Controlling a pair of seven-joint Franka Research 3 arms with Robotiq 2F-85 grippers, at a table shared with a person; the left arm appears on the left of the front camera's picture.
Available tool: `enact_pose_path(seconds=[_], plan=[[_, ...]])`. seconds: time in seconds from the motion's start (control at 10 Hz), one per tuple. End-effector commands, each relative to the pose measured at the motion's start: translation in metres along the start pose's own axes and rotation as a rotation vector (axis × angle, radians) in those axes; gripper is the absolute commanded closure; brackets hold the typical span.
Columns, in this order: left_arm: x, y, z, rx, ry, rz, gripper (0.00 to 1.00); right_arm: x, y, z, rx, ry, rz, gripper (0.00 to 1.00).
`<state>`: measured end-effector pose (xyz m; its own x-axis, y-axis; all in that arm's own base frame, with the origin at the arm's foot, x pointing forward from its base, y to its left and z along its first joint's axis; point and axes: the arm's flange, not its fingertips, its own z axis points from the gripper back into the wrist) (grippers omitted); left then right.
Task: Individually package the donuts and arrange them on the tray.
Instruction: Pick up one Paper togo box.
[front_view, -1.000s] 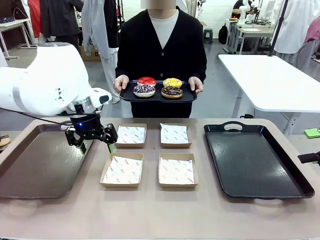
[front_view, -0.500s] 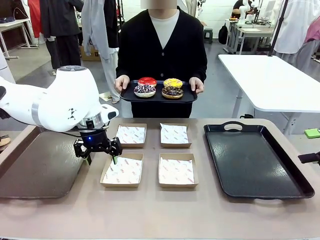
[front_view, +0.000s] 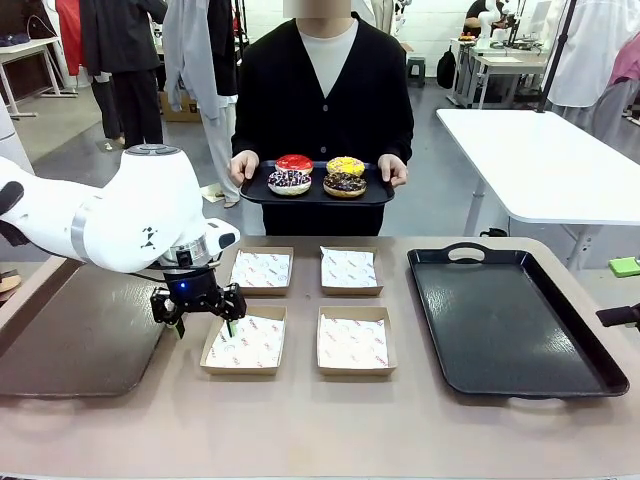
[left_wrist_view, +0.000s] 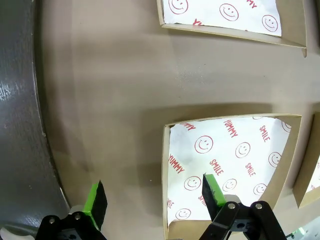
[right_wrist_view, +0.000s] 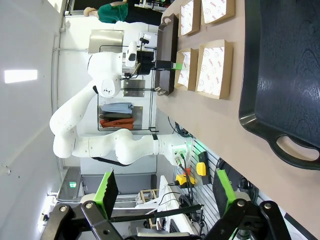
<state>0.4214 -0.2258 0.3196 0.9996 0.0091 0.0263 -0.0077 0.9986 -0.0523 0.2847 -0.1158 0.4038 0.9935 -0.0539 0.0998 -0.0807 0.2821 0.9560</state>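
My left claw (front_view: 205, 325) hangs low with its jaws spread wide and nothing between them, straddling the left wall of the near-left shallow brown cardboard box (front_view: 245, 340); one green pad (left_wrist_view: 212, 186) sits over the box's white paper liner printed with red smileys, the other over bare tan table (front_view: 320, 430) beside the large dark tray (front_view: 70, 330) on my left; whether either pad touches anything, I cannot tell. My right claw (right_wrist_view: 165, 190) is likewise wide open and empty, off the table's edge near the handle of the big black plastic tray (front_view: 510, 320). The four donuts lie across the table from me on a small black tray (front_view: 315, 196) that a person's hands (front_view: 241, 167) hold: red-glazed ring (front_view: 293, 162) and yellow-glazed ring (front_view: 345, 165) behind, sprinkled chocolate ring (front_view: 289, 179) and dark chocolate ring (front_view: 344, 184) in front; all four boxes hold only their paper.
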Motion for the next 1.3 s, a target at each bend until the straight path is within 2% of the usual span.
enact_pose_path(seconds=[0.0,0.6,1.1,1.2], plan=[[-0.0007,-0.0009,0.0025,0.002,-0.004,-0.002,0.0,0.0001,-0.0005,-0.0009,-0.001,-0.007,-0.002,0.0],[0.0001,0.0001,0.0003,-0.001,0.0,0.0,0.0,0.0001,-0.0005,-0.0009,-0.001,-0.007,-0.002,0.0],[0.0018,-0.0023,0.0004,0.026,-0.019,-0.05,0.0,0.0001,-0.0005,-0.0009,-0.001,-0.007,-0.002,0.0],[0.0034,-0.0037,-0.0005,0.016,-0.031,-0.05,0.53,0.0001,-0.0005,-0.0009,-0.001,-0.007,-0.002,0.0]])
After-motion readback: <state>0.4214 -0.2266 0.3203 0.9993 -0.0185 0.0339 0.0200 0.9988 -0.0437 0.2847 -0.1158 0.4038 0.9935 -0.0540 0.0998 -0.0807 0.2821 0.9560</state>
